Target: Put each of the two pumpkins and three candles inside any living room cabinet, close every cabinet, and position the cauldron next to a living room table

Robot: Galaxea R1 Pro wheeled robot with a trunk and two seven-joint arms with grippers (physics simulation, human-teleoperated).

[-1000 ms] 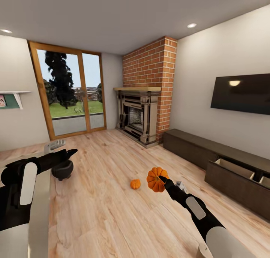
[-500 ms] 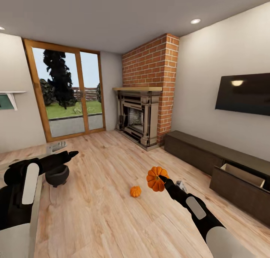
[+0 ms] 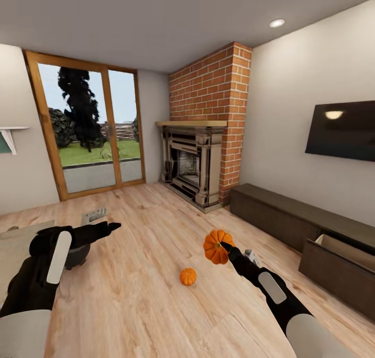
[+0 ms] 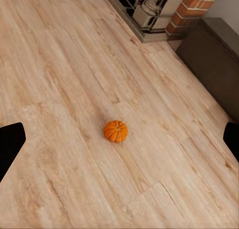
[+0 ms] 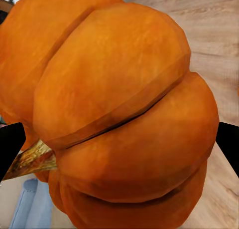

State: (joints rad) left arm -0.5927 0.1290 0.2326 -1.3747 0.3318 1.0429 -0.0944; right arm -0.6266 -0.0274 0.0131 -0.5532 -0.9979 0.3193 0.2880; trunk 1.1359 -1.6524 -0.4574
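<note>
Above the wood floor (image 3: 156,306), the right gripper (image 3: 223,248) is clamped on a pumpkin (image 3: 215,246); the left gripper (image 3: 112,226) hangs spread apart, holding nothing, another pumpkin (image 4: 115,131) lying below.

Light wood floor (image 3: 156,306) (image 4: 59,64), planks running toward the fireplace. Resting on it: one small orange pumpkin (image 3: 188,276) (image 4: 115,131) near centre; a dark round cauldron (image 3: 78,254) at 9 o'clock from it; the long dark cabinet (image 3: 281,217) at 2 o'clock, against the wall.
</note>
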